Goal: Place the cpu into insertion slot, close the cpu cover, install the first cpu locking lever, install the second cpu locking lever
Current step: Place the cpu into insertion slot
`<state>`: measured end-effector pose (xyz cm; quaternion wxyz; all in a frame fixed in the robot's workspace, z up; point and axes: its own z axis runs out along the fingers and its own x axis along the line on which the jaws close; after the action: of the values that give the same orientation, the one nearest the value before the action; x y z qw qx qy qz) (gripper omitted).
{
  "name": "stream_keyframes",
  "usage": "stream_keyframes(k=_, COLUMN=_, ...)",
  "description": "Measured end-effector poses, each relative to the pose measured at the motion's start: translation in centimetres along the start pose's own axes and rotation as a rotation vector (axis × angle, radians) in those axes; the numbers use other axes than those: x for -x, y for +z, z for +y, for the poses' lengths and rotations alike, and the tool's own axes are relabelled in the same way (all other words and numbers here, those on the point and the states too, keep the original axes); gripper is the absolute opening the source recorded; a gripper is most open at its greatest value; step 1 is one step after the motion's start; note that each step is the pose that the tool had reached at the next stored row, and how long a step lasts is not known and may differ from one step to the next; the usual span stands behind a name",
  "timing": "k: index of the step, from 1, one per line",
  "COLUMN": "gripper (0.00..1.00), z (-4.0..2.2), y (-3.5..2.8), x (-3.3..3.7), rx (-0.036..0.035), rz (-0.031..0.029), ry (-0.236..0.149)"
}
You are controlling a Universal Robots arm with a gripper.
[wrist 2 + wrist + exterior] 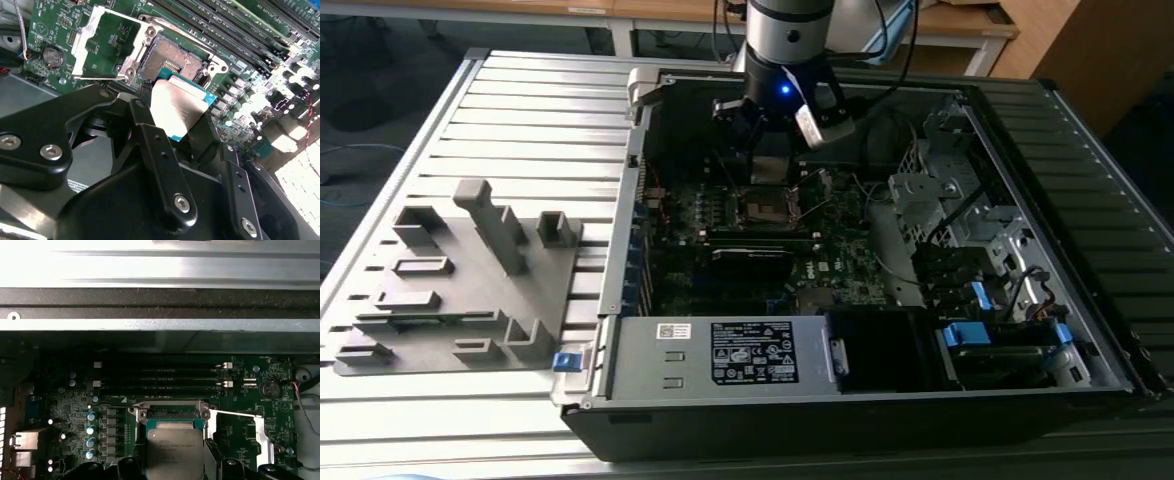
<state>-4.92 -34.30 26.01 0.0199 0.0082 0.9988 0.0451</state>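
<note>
Finding one: my gripper (179,125) was clenched on the cpu (175,102), with a finger against each of two opposite edges. The metal top faced up towards both wrist cameras. The chip was carried clear of the board (55,30), not seated.

Finding two: the slot (172,60) lay directly beneath and just beyond the cpu. In the second wrist view the chip's far edge overlapped the slot's near rim, and most of the dark centre was uncovered. I judged the chip roughly square to the slot, its edges running close to parallel with the rim. I could not tell its height above the slot.

Finding three: the cover (107,42) stood swung open, just beside the slot, window empty, so the drop path was unobstructed. A thin lever (235,413) ran along the cover's edge, unlatched.

Finding four: farther off, the memory slots (160,380) ran parallel to the slot's far rim, apart from it.
</note>
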Motion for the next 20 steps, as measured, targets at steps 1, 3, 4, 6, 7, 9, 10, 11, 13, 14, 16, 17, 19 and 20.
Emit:
stream_keyframes(k=1, gripper=0.54, z=0.0, y=0.0, x=0.0, rx=-0.0001, rz=0.0001, ry=0.0)
stream_keyframes(k=3, gripper=0.54, z=0.0, y=0.01, x=0.0, rx=0.0, rz=0.0, ry=0.0)
stream_keyframes(k=4, gripper=0.54, z=0.0, y=0.02, x=0.0, rx=0.0001, rz=-0.0001, ry=0.0)
stream_keyframes(k=6, gripper=0.54, z=0.0, y=0.08, x=0.0, rx=0.0, rz=-0.0013, ry=0.011)
stream_keyframes(k=7, gripper=0.54, z=-0.01, y=0.12, x=-0.01, rx=-0.0007, rz=-0.0026, ry=0.027)
stream_keyframes(k=9, gripper=0.54, z=-0.02, y=0.21, x=-0.01, rx=-0.0023, rz=-0.0058, ry=0.063)
stream_keyframes(k=10, gripper=0.54, z=-0.02, y=0.26, x=-0.01, rx=-0.0031, rz=-0.0074, ry=0.081)
stream_keyframes(k=11, gripper=0.54, z=-0.03, y=0.31, x=-0.01, rx=-0.0037, rz=-0.0091, ry=0.099)
stream_keyframes(k=13, gripper=0.54, z=-0.03, y=0.41, x=-0.01, rx=-0.0051, rz=-0.0124, ry=0.135)
stream_keyframes(k=14, gripper=0.54, z=-0.04, y=0.46, x=-0.02, rx=-0.0058, rz=-0.014, ry=0.153)
stream_keyframes(k=16, gripper=0.54, z=-0.05, y=0.56, x=-0.02, rx=-0.0072, rz=-0.0173, ry=0.189)
stream_keyframes(k=17, gripper=0.54, z=-0.05, y=0.6, x=-0.02, rx=-0.008, rz=-0.019, ry=0.208)
stream_keyframes(k=19, gripper=0.54, z=-0.06, y=0.69, x=-0.02, rx=-0.0095, rz=-0.0222, ry=0.244)
stream_keyframes(k=20, gripper=0.54, z=-0.06, y=0.72, x=-0.03, rx=-0.0102, rz=-0.0238, ry=0.262)
